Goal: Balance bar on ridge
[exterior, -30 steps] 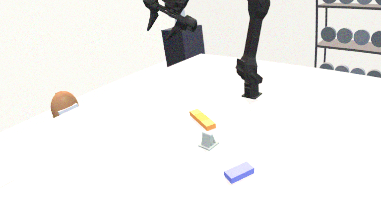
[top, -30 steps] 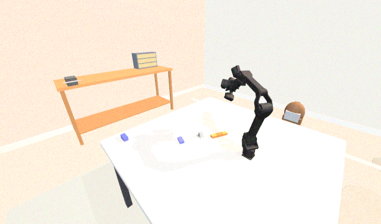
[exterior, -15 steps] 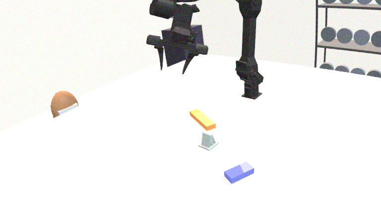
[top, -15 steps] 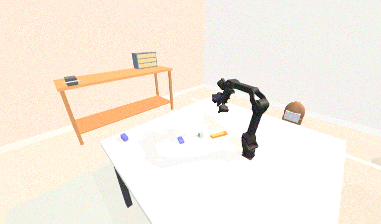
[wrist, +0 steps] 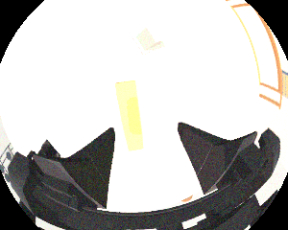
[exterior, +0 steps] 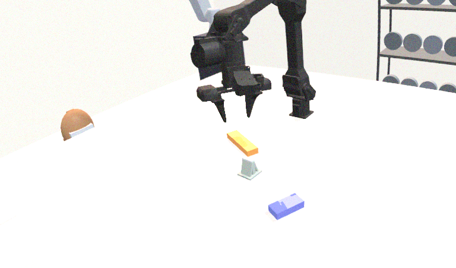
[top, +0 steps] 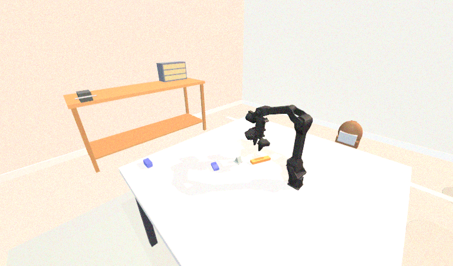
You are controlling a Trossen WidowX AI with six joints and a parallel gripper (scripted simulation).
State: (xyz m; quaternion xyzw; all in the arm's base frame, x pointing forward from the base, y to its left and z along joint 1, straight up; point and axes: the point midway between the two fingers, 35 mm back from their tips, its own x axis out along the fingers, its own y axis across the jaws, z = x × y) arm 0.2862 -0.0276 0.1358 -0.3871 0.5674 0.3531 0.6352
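Note:
The orange bar (top: 260, 160) (exterior: 241, 142) lies flat on the white table (top: 300, 223) (exterior: 134, 201); in the wrist view it shows as a yellow strip (wrist: 131, 115). The small pale ridge (top: 238, 160) (exterior: 249, 169) (wrist: 147, 40) stands just beyond one end of the bar, apart from it. My gripper (top: 259, 145) (exterior: 236, 117) (wrist: 146, 129) is open and empty. It points down and hangs a little above the bar's end farthest from the ridge, touching nothing.
A blue block (top: 214, 166) (exterior: 285, 205) lies past the ridge, and a second blue block (top: 147, 163) near the table's left edge. A brown dome (top: 348, 133) (exterior: 76, 123) sits off the table. An orange workbench (top: 133, 91) and a rack (exterior: 417, 50) stand away from it.

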